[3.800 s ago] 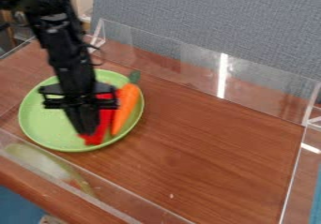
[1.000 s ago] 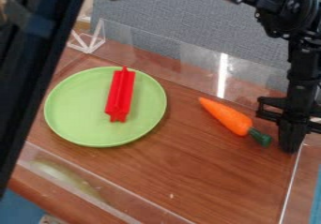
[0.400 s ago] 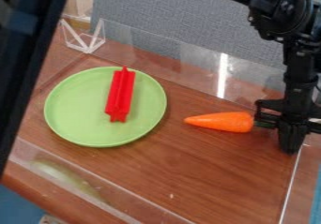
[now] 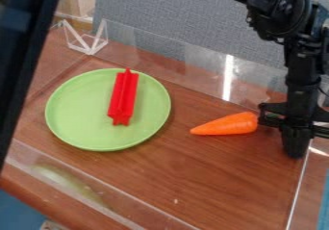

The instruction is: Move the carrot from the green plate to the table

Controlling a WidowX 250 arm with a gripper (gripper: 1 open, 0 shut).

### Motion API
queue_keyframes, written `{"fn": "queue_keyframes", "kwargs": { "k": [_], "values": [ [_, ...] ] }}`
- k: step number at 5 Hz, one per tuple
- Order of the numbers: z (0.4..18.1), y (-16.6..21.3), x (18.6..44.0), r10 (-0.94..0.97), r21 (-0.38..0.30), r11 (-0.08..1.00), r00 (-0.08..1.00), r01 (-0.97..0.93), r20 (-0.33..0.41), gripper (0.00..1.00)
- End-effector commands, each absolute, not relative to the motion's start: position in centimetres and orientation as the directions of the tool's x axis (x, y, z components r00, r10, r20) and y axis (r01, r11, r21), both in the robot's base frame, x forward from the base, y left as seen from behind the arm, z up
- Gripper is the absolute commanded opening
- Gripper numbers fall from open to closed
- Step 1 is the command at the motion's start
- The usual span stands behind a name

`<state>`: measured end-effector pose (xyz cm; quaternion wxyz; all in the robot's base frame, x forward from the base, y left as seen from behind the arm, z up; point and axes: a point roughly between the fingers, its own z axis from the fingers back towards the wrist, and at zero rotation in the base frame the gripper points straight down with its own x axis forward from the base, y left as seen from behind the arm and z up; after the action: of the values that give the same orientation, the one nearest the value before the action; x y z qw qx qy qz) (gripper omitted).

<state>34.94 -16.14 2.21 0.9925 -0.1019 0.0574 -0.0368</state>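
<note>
The orange carrot [image 4: 226,126] lies on the reddish-brown table [image 4: 167,181], to the right of the green plate [image 4: 75,118] and off it. It points left, with its thick end raised slightly toward the right. My black gripper [image 4: 298,145] stands upright just right of the carrot, its fingers shut and pointing down at the tabletop. The carrot's thick end meets the gripper's left side. No carrot shows between the fingertips.
A red ridged block [image 4: 122,95] lies on the plate. Clear acrylic walls [image 4: 206,59] edge the table at the back, the right and the front. A dark blurred bar [image 4: 26,70] crosses the left foreground.
The carrot has swung about its thick end, from pointing up-left to lying nearly level with its tip to the left. The gripper has stayed shut in almost the same place.
</note>
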Motion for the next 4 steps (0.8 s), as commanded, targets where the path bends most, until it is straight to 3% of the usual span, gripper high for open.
{"fn": "queue_keyframes", "kwargs": {
  "k": [1,4],
  "values": [
    [3.6,-15.4,34.9,-0.104,-0.199,0.976,0.991,0.086,-0.084,0.00],
    [4.8,-16.8,35.3,-0.214,-0.171,0.966,0.971,0.194,-0.107,0.00]
  ]
}}
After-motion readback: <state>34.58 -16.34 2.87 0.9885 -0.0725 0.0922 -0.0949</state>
